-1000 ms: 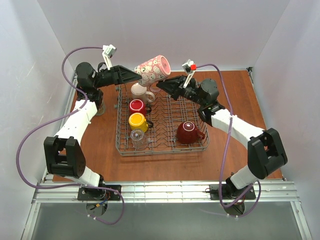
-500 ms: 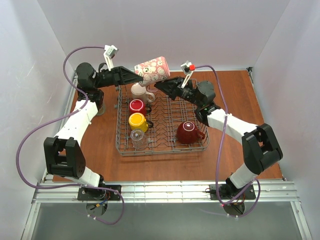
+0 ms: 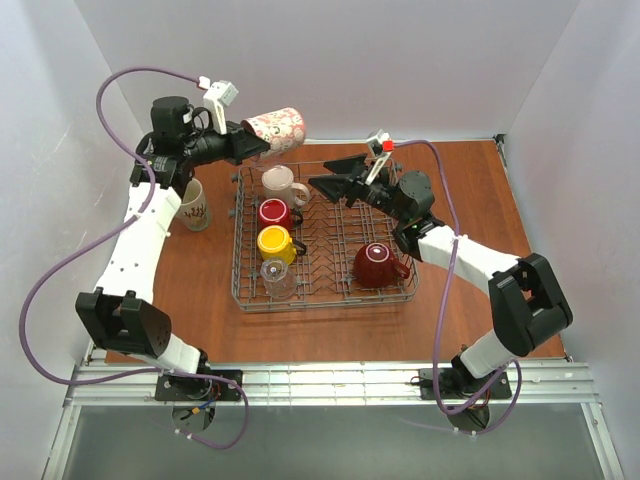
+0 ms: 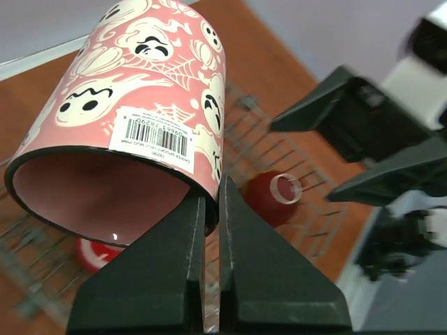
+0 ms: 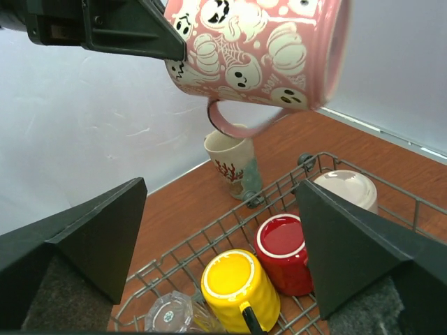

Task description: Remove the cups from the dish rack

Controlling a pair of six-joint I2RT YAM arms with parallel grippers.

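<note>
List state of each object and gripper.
left gripper: shut on pink mug
right gripper: open, empty
pink mug: held, tilted
beige cup: upright on table
cream mug: in dish rack
red mug: in rack
yellow mug: in rack
clear glass: in rack
dark red mug: in rack

Left arm [image 3: 140, 235] raised over the far-left corner of the bench [image 3: 470, 180], my left end effector [image 3: 250, 143] pinched tight on the rim of the pink cup [image 3: 278, 129]. Right arm [image 3: 470, 258] extended high from the near-right side; my right end effector [image 3: 325, 172] points left, fingers spread wide, gripping nothing.
</note>
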